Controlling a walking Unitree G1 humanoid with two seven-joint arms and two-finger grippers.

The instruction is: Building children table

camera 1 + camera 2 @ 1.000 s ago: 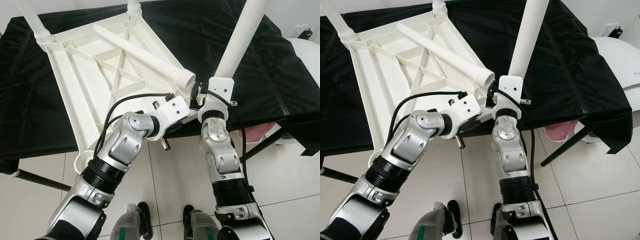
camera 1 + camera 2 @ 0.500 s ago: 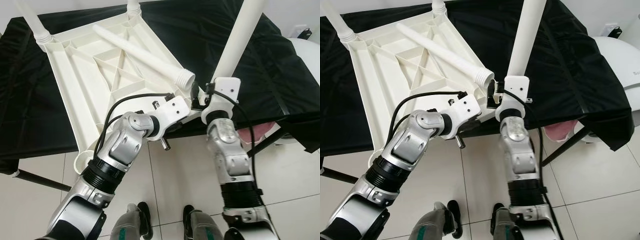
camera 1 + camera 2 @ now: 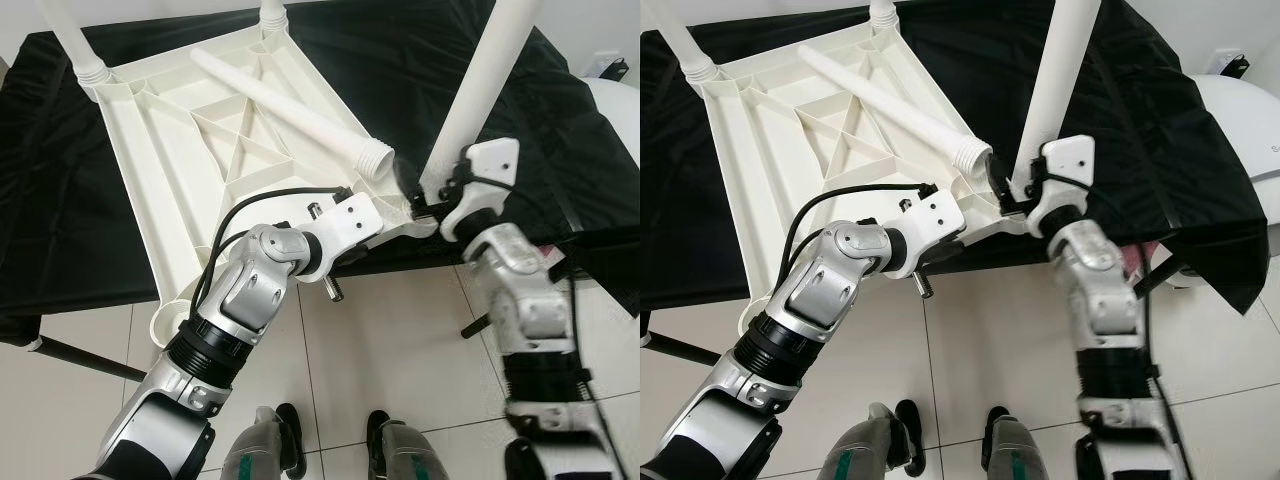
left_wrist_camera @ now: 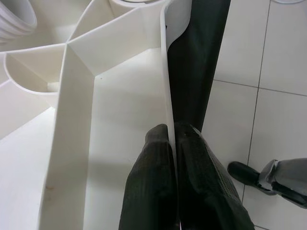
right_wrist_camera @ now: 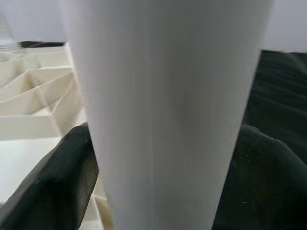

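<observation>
One white table top [image 3: 190, 160] lies upside down on one black cloth [image 3: 380, 60]. Four white legs can be counted: two standing in the corners at eleven o'clock [image 3: 70, 40] and twelve o'clock [image 3: 270, 12], one loose leg [image 3: 290, 110] lying across the ribbed underside, and one upright leg [image 3: 480, 90] at two o'clock. Two silver arms [image 3: 250, 290] [image 3: 520, 300] reach in. Two feet [image 3: 400, 455] show at six o'clock.

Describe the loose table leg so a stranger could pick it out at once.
On the black-draped bench lies an upturned white tabletop. The loose leg rests slantwise across its ribbed underside, threaded end toward the robot. Unlike the other legs, it lies flat rather than standing in a corner socket.
</observation>
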